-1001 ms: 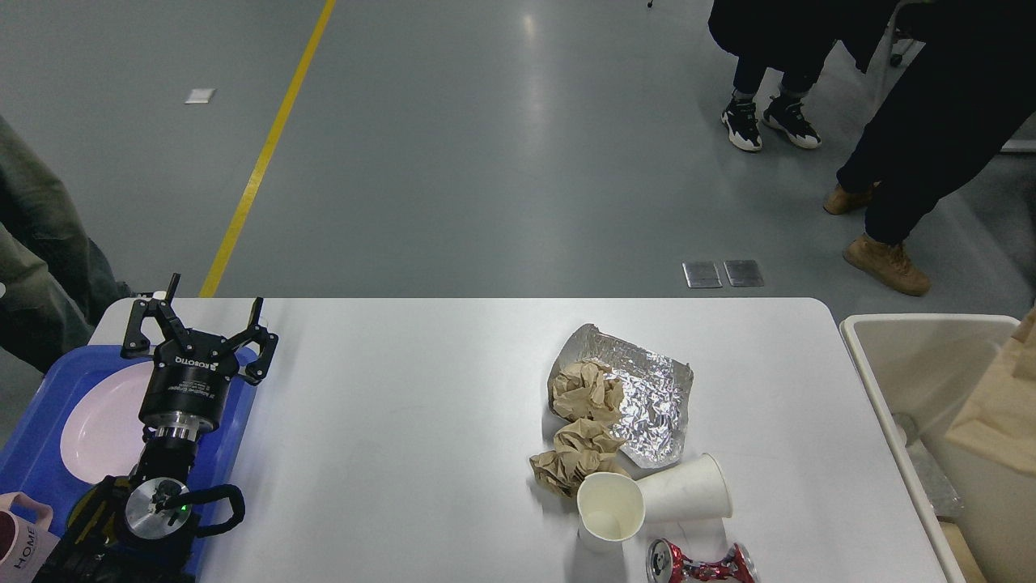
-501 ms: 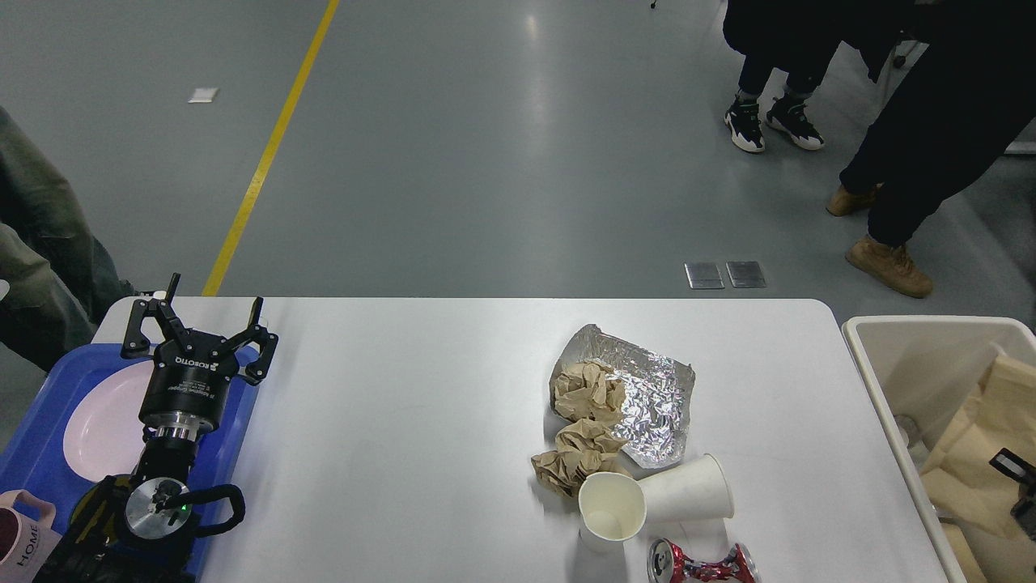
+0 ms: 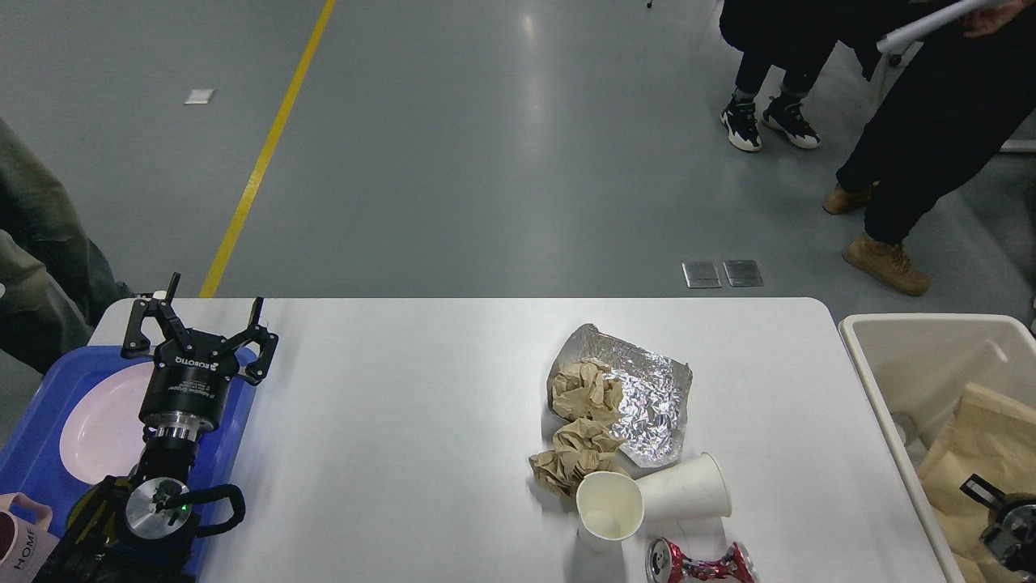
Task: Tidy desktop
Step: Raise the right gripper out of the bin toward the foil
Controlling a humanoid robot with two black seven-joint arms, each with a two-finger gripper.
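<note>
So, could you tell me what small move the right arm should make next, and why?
Probably lower the right gripper a little further into the beige bin and open it to let go of the paper bag. The paper bag is still held by the right gripper, while the can, two paper cups and foil remain on the desktop.

2 paper cups (image 3: 647, 498) touch beside crumpled brown paper (image 3: 579, 425) on foil (image 3: 647, 397); a crushed red can (image 3: 700, 563) (near edge) lies nearby.

The white desktop (image 3: 421, 421) is carrying a crumpled foil sheet (image 3: 647, 401). Against the foil's left side, brown paper wads (image 3: 583, 429) are lying; nearer than it, two paper cups (image 3: 647, 498) and a crushed red can (image 3: 700, 563) are resting.
</note>
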